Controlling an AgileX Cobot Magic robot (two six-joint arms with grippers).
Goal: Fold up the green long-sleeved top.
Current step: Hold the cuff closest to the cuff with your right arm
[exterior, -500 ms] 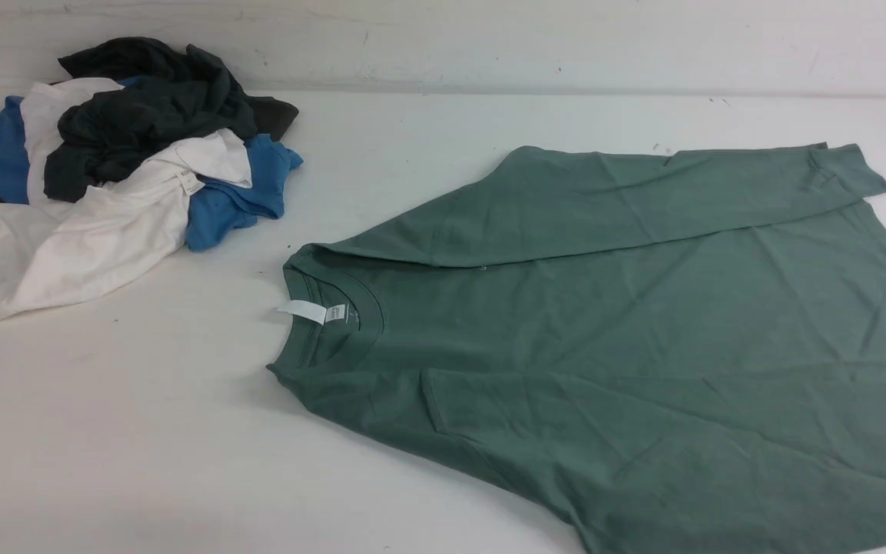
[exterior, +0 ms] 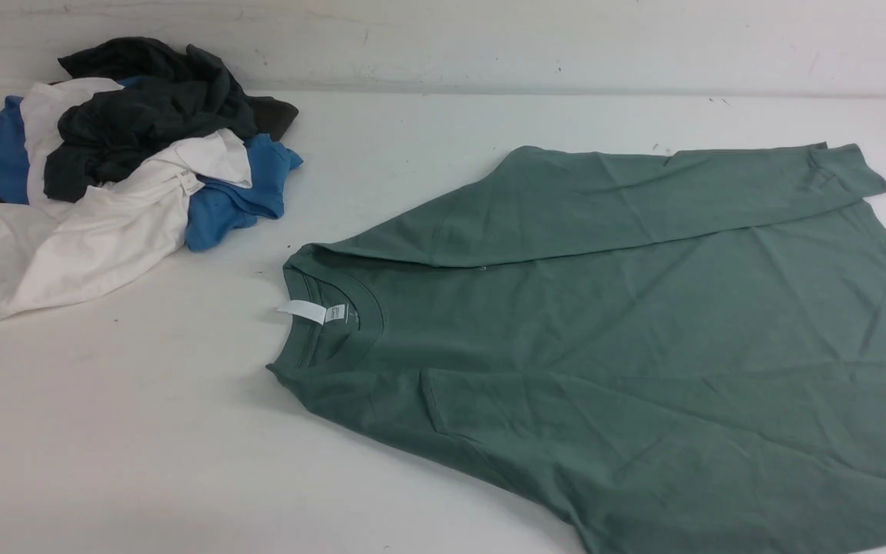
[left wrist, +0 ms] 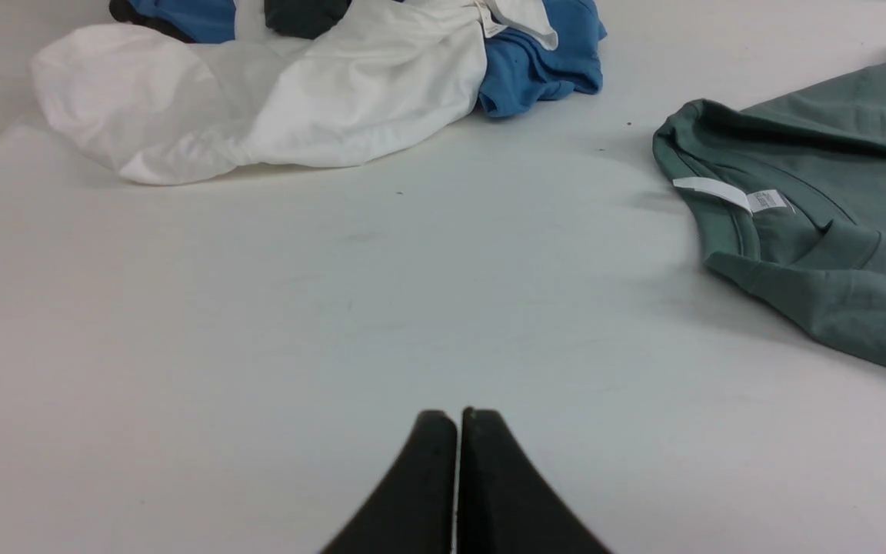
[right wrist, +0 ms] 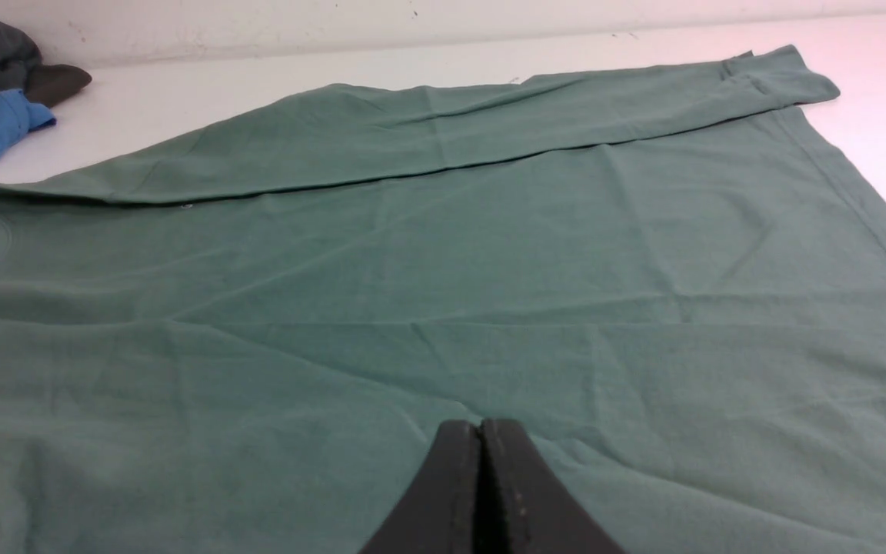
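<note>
- Front view: Green top (exterior: pixel 627 331) lies spread flat on the right of the white table (exterior: pixel 143 446), neck pointing left, far sleeve folded over the body. A clothes pile (exterior: pixel 120 154) sits far left.
- Left wrist view: left gripper (left wrist: pixel 458 419) is closed and empty above bare table.
- Right wrist view: right gripper (right wrist: pixel 481 427) is closed and empty over the top's cloth.
</note>
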